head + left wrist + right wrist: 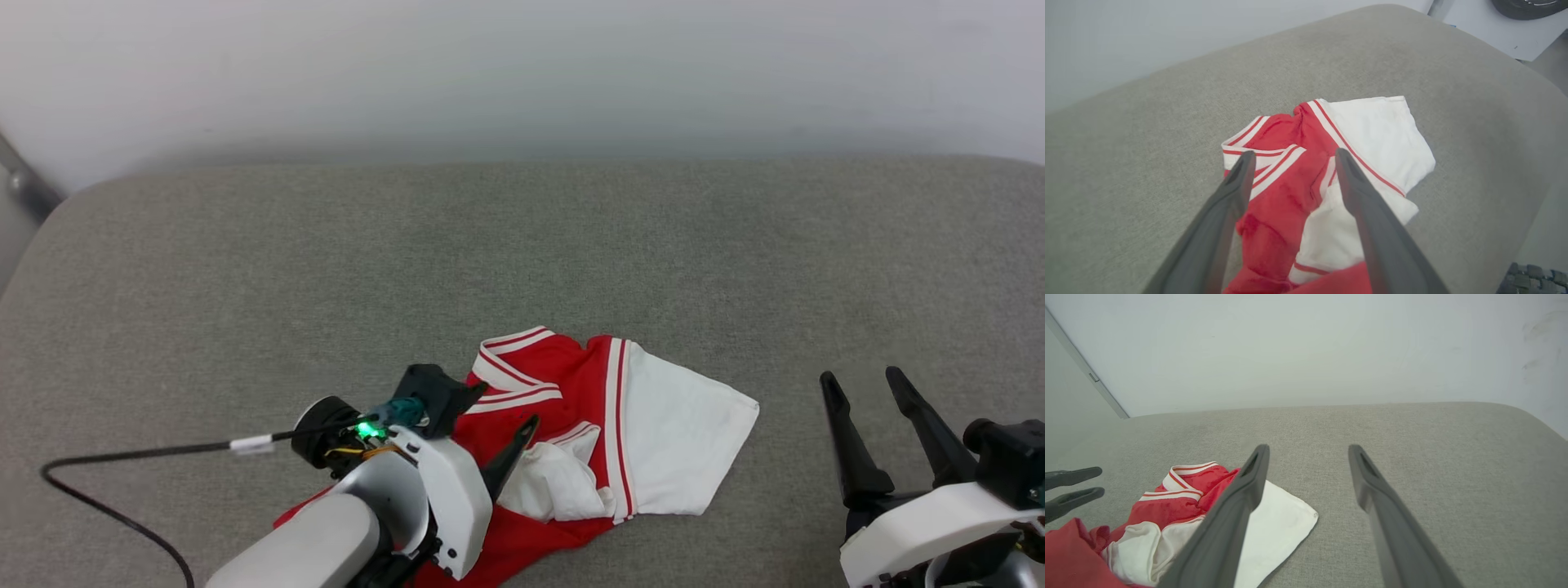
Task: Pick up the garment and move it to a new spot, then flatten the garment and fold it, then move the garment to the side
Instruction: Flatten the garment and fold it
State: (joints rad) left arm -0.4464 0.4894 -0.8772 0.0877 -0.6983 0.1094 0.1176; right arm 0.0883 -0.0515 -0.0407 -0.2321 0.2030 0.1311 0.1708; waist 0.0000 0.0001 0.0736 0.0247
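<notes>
Lying crumpled on grey cushion [522, 245], garment [653, 416] beneath spread left hand [1294, 154].

The left end effector [1294, 155] and the right end effector [861, 377] each have two long, dark grey, tapering fingers [849, 445] on a black base under a glossy white shell [449, 498]. The left forearm [310, 543] is rounded and pale grey. At its wrist a green light [367, 428] glows beside a teal plug [400, 411], which feeds a thin black cable [122, 456] bearing a white tag [251, 443].
</notes>
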